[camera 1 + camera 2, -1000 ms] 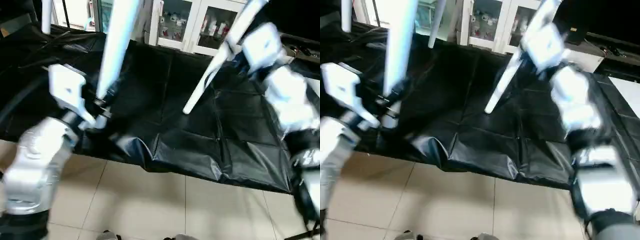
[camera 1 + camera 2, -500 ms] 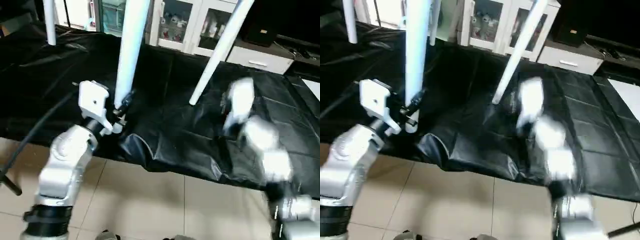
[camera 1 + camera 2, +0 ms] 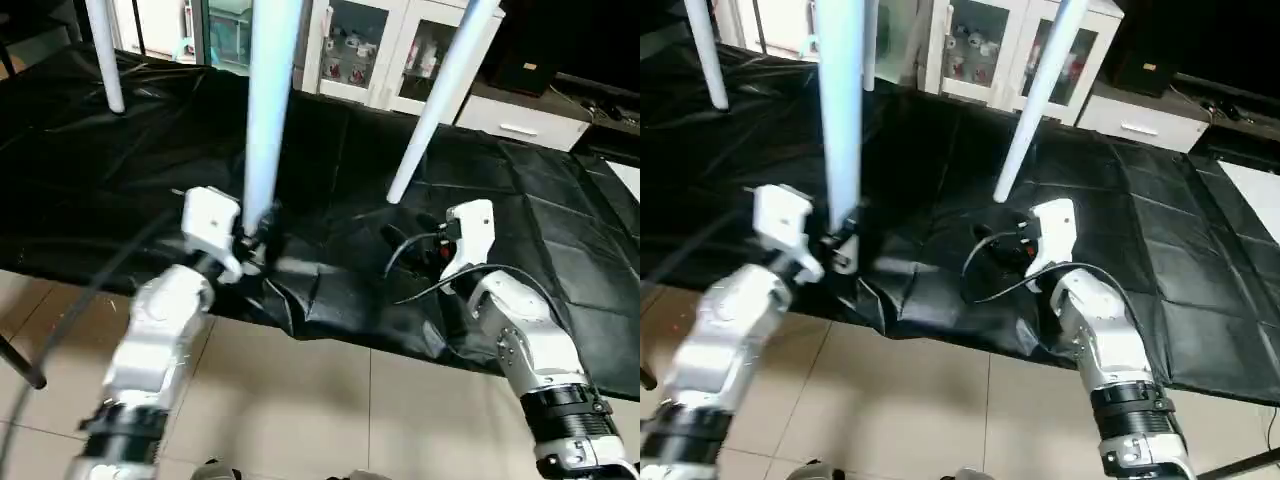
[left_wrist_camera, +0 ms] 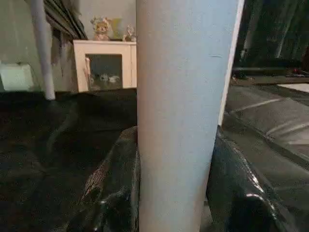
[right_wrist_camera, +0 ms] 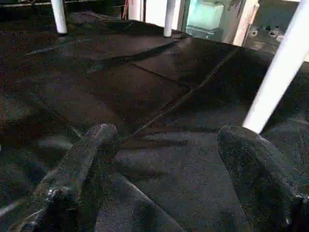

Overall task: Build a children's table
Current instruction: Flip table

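Head stereo pair: looks forward and down across the black-sheeted counter (image 3: 120, 170); both eyes share it. Left wrist camera: very close to one white leg (image 4: 178, 121). Right wrist camera: low over the counter, looking along it.

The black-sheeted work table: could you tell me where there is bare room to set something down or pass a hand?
The widest bare stretch of the black-sheeted work table lies right of the far-right leg, beyond the open right gripper. Another lies between the far-left leg and the near-left leg. It is crowded at the front edge, where the left gripper holds that near-left leg.
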